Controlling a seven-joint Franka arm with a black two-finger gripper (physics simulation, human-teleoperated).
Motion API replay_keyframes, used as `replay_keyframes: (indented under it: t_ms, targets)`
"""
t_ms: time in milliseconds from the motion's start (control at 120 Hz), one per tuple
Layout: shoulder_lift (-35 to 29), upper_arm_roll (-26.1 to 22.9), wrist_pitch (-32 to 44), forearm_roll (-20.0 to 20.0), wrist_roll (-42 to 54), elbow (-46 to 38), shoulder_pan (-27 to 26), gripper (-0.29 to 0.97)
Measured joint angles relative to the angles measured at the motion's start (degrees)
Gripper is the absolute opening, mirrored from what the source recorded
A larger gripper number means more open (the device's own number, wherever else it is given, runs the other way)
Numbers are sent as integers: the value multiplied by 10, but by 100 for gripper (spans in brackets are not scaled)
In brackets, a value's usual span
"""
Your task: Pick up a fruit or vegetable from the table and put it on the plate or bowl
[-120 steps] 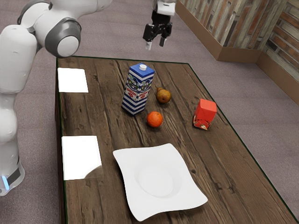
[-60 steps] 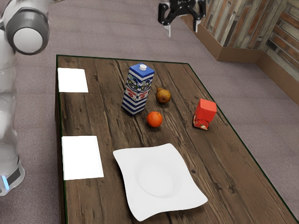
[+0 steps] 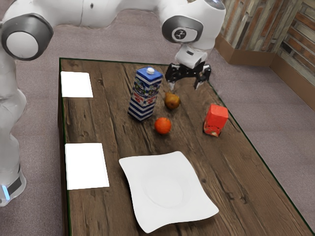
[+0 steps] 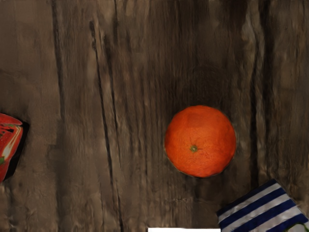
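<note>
An orange [image 3: 163, 126] lies mid-table, and a brownish pear [image 3: 172, 101] rests just behind it. A white wavy-edged plate [image 3: 142, 211] sits at the near end of the table. My gripper [image 3: 183, 84] hangs open, fingers wide apart, a little above the table, just beyond the pear and toward the exterior view's right. Nothing is between the fingers. In the wrist view the orange [image 4: 200, 141] lies on the dark wood under my hand, with a sliver of white at the edge.
A blue-and-white striped carton [image 3: 145, 93] [image 4: 263, 210] stands upright, close to the pear on the exterior view's left. A red box [image 3: 215, 119] [image 4: 7, 145] sits near the table's right edge. Two white napkins [image 3: 76, 84] [image 3: 86, 165] lie along the left side.
My arm has swung down from high beyond the table's far edge to just above the wood near the pear. The fingers have stayed wide apart. The objects on the table have not moved.
</note>
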Motion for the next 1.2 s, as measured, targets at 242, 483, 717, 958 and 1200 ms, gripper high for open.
replay_keyframes:
  t_ms: [242, 483, 717, 958, 1200]
  targets:
    - [2, 3, 31, -49, 0, -3, -72, 68]
    - [26, 3, 49, -51, 12, -24, -57, 68]
    - [46, 1, 57, -53, 22, -40, -17, 68]
    - [78, 1, 59, -54, 29, -48, -1, 68]
    - [82, 3, 55, -54, 34, -88, 3, 68]
